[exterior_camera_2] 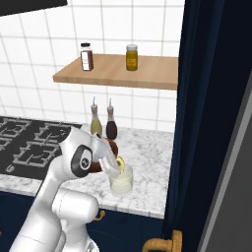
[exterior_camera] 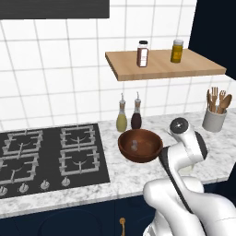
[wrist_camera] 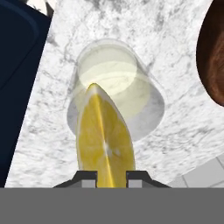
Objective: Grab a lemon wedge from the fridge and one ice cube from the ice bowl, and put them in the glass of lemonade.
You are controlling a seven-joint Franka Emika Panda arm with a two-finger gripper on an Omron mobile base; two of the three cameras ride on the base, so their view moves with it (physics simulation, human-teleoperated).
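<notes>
The gripper (wrist_camera: 111, 175) is clamped on the lemon wedge (wrist_camera: 104, 140), both dark tips pressed to the butt of the slice, and the wedge points long-axis straight out from the jaws toward the glass of lemonade (wrist_camera: 116, 98) — its tip sits over the near part of the glass's mouth in the hand view, the pale liquid just beyond it. So the drop looks nearly lined up; I'd judge a small push forward would centre it before release. From the right base view the gripper (exterior_camera_2: 114, 165) hangs right above the glass of lemonade (exterior_camera_2: 121, 183), which stands near the front edge of the marble counter (exterior_camera_2: 147, 157), with the yellow of the lemon wedge (exterior_camera_2: 119, 163) just at the rim. The left base view adds the ice bowl (exterior_camera: 140, 144) beside the arm, mid-counter in front of two bottles (exterior_camera: 128, 115), with the pale ice cube (exterior_camera: 134, 145) waiting inside, while the arm itself hides the glass there
</notes>
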